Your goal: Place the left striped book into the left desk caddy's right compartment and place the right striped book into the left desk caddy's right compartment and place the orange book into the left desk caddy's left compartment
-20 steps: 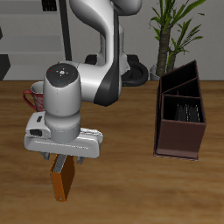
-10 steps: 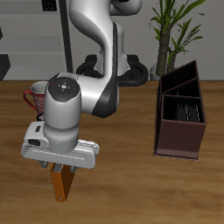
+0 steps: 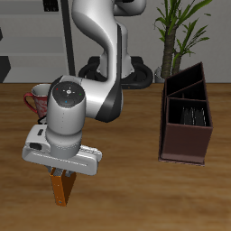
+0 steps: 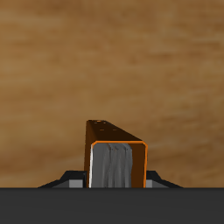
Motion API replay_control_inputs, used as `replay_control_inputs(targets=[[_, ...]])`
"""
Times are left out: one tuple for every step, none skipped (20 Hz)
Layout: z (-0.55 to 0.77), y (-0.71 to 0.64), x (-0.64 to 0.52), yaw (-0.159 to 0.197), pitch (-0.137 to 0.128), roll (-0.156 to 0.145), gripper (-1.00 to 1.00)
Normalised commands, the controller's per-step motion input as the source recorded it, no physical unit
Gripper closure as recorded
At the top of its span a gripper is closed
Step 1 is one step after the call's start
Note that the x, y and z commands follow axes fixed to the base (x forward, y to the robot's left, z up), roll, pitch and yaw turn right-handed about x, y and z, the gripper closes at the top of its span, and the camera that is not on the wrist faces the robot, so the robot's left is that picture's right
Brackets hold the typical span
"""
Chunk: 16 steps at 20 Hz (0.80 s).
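Slim orange book [image 4: 115, 156], grey page edge, wood-grain table [image 4: 112, 61]

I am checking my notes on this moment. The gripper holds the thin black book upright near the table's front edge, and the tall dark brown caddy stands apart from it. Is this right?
Not quite: the book in the gripper is the thin orange book, not a black one. The wrist view shows its orange-brown cover and grey page edge between the fingers. The rest holds: it is upright near the table's front edge, and the tall dark brown desk caddy stands apart from it.
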Motion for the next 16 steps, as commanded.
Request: replay_control_inputs(targets=[[0.25, 0.07, -0.26, -0.083, -0.045, 0.002, 1.0], [0.18, 0.03, -0.12, -0.05, -0.038, 0.017, 1.0], [0.15, 0.0, -0.11, 0.047, 0.018, -0.057, 1.0], [0.39, 0.05, -0.24, -0.047, 0.02, -0.063, 1.0], [0.25, -0.07, -0.01, -0.022, -0.05, 0.082, 1.0], [0.47, 0.23, -0.34, -0.05, -0.03, 0.069, 1.0], [0.18, 0.0, -0.05, 0.055, 0.116, -0.067, 1.0], [0.33, -0.02, -0.3, 0.059, -0.023, -0.061, 1.0], [0.44, -0.02, -0.34, -0.062, -0.034, -0.011, 1.0], [0.37, 0.24, -0.57, -0.194, 0.11, -0.014, 1.0], [0.41, 0.04, -0.4, 0.131, -0.012, -0.062, 1.0], [0.41, -0.14, -0.22, -0.043, -0.017, -0.061, 1.0], [0.59, 0.52, -0.99, 0.004, -0.09, 0.123, 1.0], [0.36, -0.23, -0.24, 0.114, -0.057, -0.048, 1.0], [0.56, -0.43, -0.2, -0.072, 0.045, -0.137, 1.0], [0.58, -0.04, -0.55, -0.067, 0.011, -0.045, 1.0]])
